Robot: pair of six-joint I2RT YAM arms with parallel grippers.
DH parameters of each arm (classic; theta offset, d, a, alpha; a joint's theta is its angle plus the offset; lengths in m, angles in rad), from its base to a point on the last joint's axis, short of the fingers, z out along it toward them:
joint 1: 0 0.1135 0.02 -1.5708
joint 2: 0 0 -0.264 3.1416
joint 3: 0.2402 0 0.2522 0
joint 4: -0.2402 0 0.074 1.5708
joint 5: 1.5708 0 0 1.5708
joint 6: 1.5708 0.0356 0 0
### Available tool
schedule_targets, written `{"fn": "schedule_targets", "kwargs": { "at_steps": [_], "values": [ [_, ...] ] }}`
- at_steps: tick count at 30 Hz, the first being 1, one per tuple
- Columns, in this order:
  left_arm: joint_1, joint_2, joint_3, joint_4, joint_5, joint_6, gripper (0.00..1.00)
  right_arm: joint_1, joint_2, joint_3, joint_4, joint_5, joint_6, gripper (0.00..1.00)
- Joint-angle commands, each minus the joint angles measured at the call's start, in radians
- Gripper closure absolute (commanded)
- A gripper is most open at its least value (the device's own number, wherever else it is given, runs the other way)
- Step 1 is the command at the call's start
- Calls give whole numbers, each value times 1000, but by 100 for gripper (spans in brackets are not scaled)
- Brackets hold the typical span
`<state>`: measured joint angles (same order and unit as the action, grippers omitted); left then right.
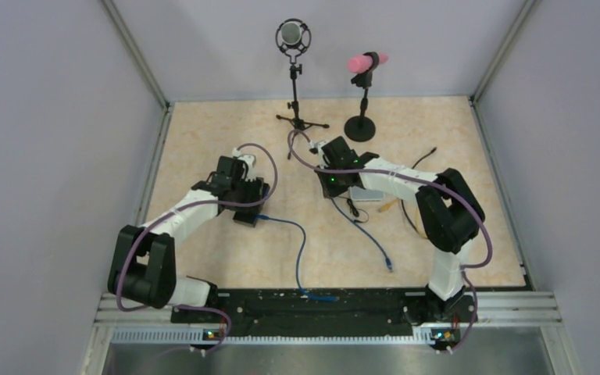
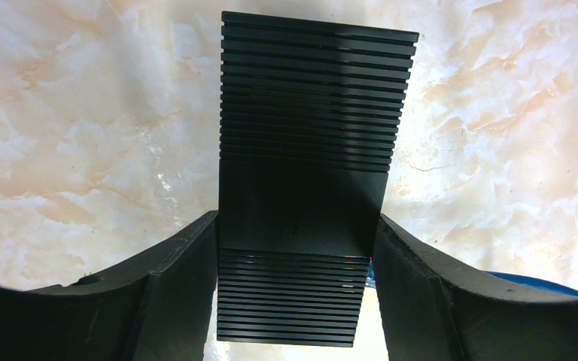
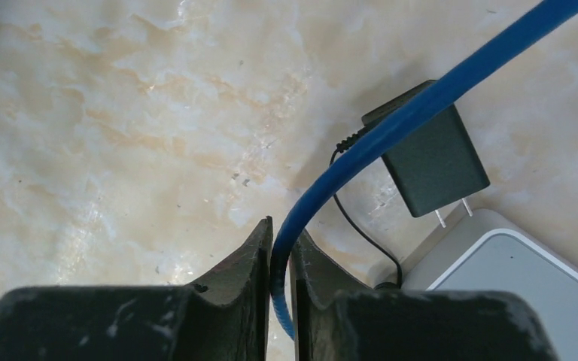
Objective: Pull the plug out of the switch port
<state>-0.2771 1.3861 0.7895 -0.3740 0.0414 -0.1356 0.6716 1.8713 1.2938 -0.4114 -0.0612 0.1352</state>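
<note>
Two grips: left hand (image 2: pixel 293 259) clamps black ribbed box (image 2: pixel 312 113); right hand (image 3: pixel 281 259) pinches blue cable (image 3: pixel 421 105).

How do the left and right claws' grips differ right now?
The left claw clamps a wide, black ribbed box, its jaws far apart. The right claw pinches a thin blue cable, its jaws nearly touching. The box sits straight between the left claw's fingers, while the cable curves up and rightward out of the right claw. Both are shut on something over the marbled table.
</note>
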Motion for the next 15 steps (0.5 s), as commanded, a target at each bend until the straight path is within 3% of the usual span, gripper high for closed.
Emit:
{"fn": "schedule_targets", "kwargs": {
  "at_steps": [1,4,9,15],
  "values": [
    [4,3,32,54,28,5,100,8,-31,34,0,-66,-41,85],
    [4,16,33,60,30,4,100,19,-50,26,-6,-67,-40,67],
    [4,40,41,66,46,3,100,19,-136,20,-2,-73,30,59],
    [4,74,55,81,116,25,100,19,-248,-160,288,-234,331,53]
  ]
}}
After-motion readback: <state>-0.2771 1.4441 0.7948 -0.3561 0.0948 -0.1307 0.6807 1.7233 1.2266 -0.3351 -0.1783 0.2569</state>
